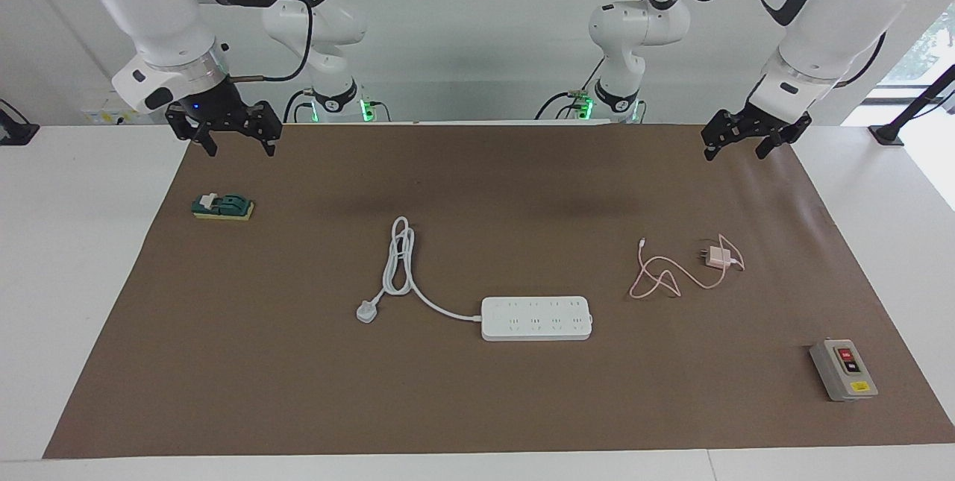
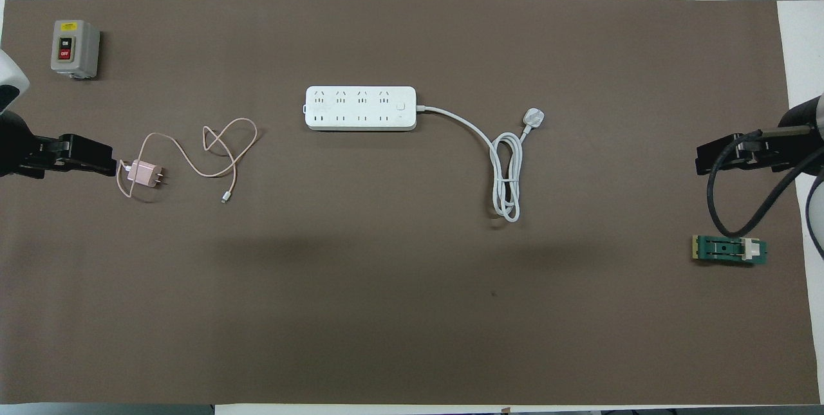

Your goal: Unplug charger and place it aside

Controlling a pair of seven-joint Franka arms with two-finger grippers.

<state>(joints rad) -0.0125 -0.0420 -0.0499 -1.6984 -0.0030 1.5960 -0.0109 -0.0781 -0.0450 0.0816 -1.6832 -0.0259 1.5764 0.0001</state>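
Looks like the closing step, with unplugging and setting aside judged done. See the charger (image 1: 718,257) lying loose on the brown mat (image 1: 477,406) of the desk (image 1: 82,302), toward the left arm's end, nearer to the robots than the power strip (image 1: 536,318) and well apart from it, 2 prongs bare and seated in no socket. Note its thin pink cable (image 1: 660,276) looping beside it on the strip's side, free end on the mat. No sign of anything plugged into the strip's sockets; only its own white cord (image 1: 399,261) coiled toward the right arm's end. Left jaws apart and holding nothing, up in the air on the left arm (image 1: 802,56), over the mat's edge at that arm's end. Right jaws likewise apart and holding nothing, raised on the right arm (image 1: 160,33) over the mat's edge at its own end, close to the green block (image 1: 222,206). Grey switch box (image 1: 843,369) untouched, well apart from the charger. Probably nothing left to grasp: next move calls only for parking both arms, or, if a tidier spot were wanted, for a descent onto the pink cube with care not to snag the loops.
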